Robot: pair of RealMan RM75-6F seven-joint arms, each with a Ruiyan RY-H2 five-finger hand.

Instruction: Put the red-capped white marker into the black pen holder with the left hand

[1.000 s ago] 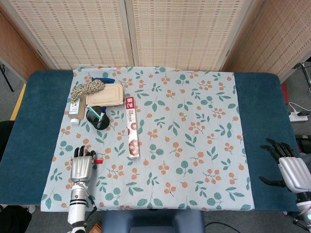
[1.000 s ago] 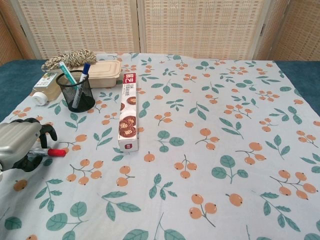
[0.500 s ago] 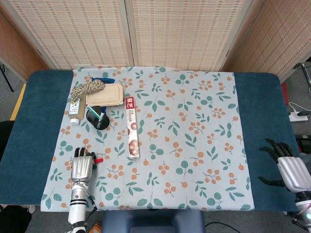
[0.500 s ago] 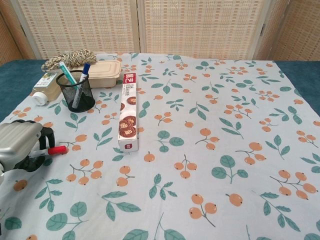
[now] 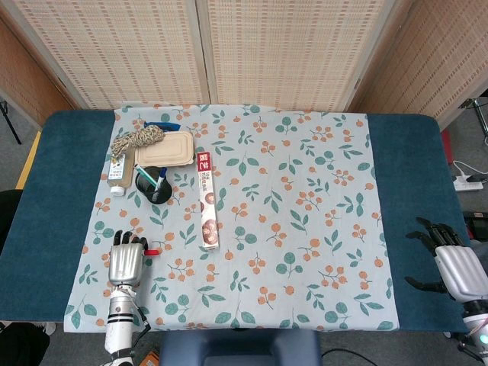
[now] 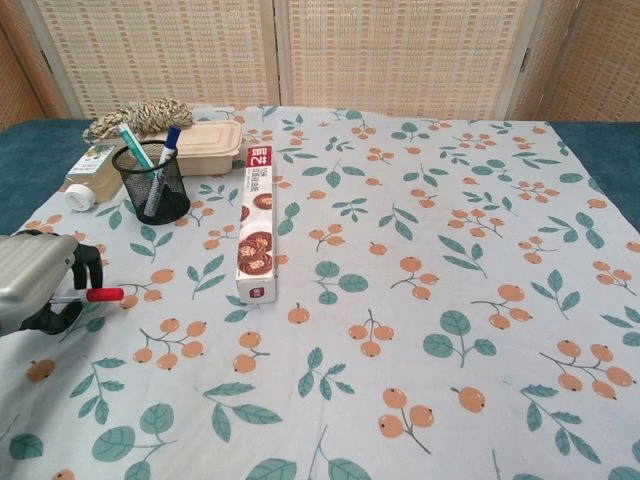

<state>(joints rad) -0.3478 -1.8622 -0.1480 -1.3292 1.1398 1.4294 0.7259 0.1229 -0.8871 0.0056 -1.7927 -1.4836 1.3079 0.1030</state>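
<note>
Chest view: your left hand (image 6: pixel 35 290) grips the marker (image 6: pixel 95 295), red cap poking out, near the pen holder (image 6: pixel 155 185); your right hand (image 5: pixel 454 263) hovers spread, holding nothing, at the worktop's (image 5: pixel 404 198) edge.

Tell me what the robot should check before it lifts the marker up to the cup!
1. Left hand grips the red-capped white marker: ok; its fingers curl around it.
2. Marker clear of the tablecloth: cannot tell.
3. Black mesh pen holder upright: ok.
4. Room inside it: ok, though two pens already stand there.
5. Path to the holder free: ok; the long brown box lies off to the side.
6. Right hand away from the work: ok.
</note>
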